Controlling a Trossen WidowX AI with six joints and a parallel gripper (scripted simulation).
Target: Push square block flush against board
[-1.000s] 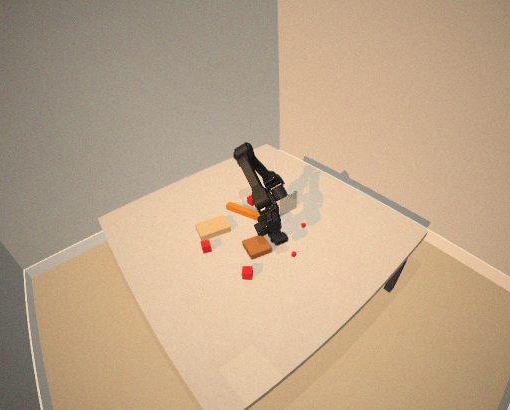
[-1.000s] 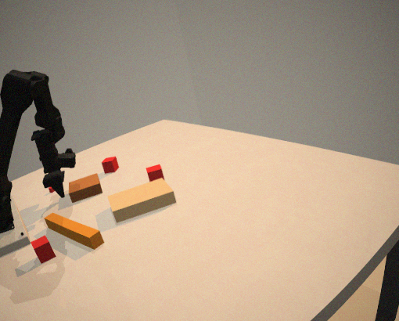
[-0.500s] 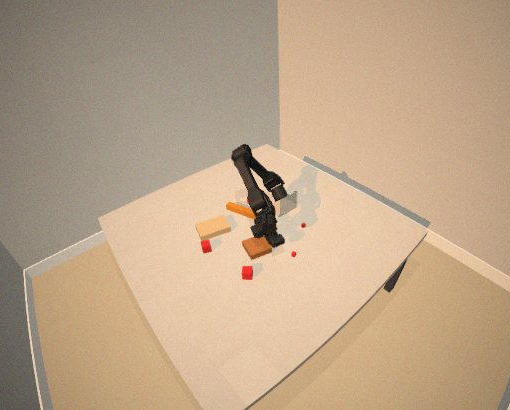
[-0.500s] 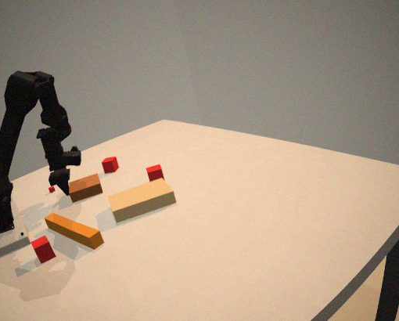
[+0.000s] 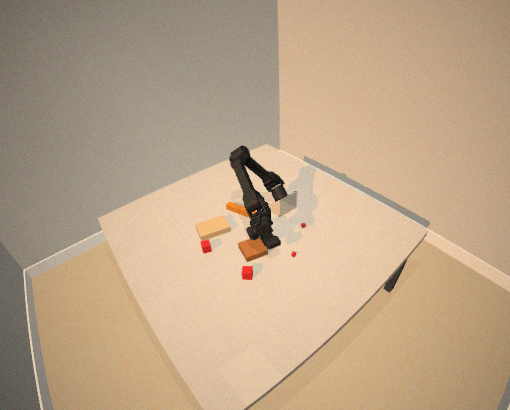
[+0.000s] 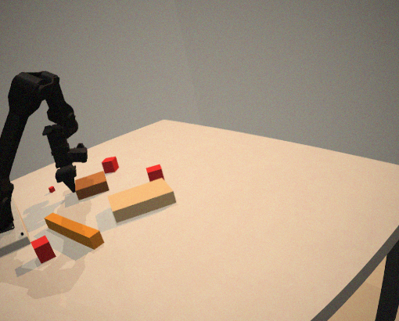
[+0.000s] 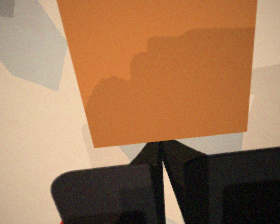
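The brown square block [image 5: 252, 248] [image 6: 92, 183] [image 7: 166, 95] lies flat on the table, apart from the tan board. The board [image 5: 213, 227] [image 6: 142, 196] is longer and also lies flat, with a gap of table between the two. My gripper [image 6: 74, 191] [image 7: 158, 139] is shut and empty. Its fingertips are low, right at the block's side that faces away from the board; in the wrist view they meet the block's lower edge. Whether they press on it I cannot tell. In the top view the fingertips are hidden.
An orange bar [image 5: 236, 208] [image 6: 73, 230] lies between the arm base and the board. One red cube [image 5: 206, 246] [image 6: 155, 172] is close beside the board. Another red cube [image 5: 247, 273] [image 6: 110, 164] is beyond the block. A third red cube [image 6: 44, 249] is near the base. Small red cubes [image 5: 293, 254] lie farther off.
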